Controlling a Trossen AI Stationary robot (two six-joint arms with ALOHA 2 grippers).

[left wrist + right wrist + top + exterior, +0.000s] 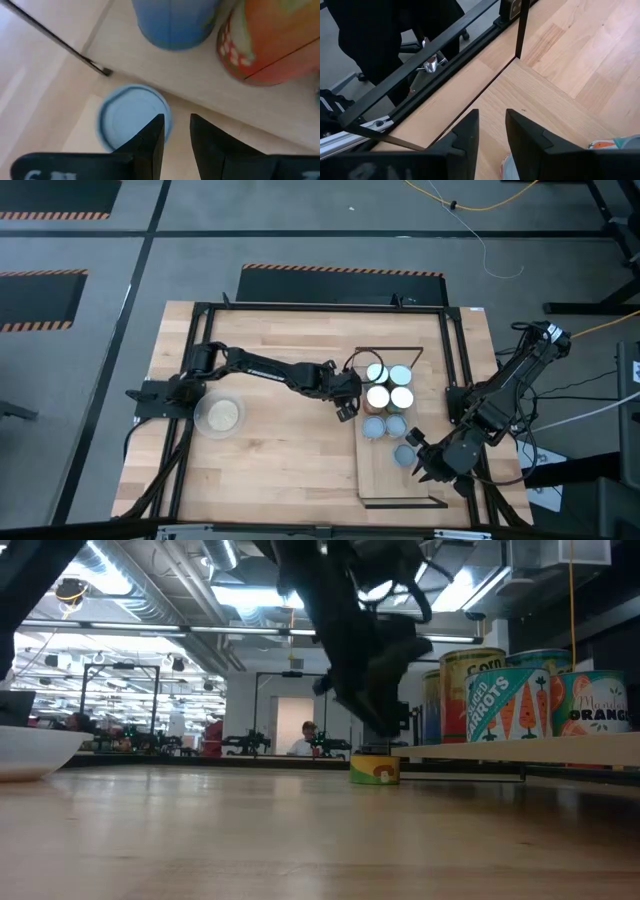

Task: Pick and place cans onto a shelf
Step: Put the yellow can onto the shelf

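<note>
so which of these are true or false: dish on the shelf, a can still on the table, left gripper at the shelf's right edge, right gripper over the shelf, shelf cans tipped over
1. The clear dish sits on the shelf. False: it is on the table, by the left arm's base.
2. One loose can stands on the table beside the shelf. True.
3. The left gripper is at the shelf's right edge. False: it is at the left edge, above the loose can.
4. The right gripper is over the shelf. True.
5. The shelf cans lie on their sides. False: they stand upright.
</note>
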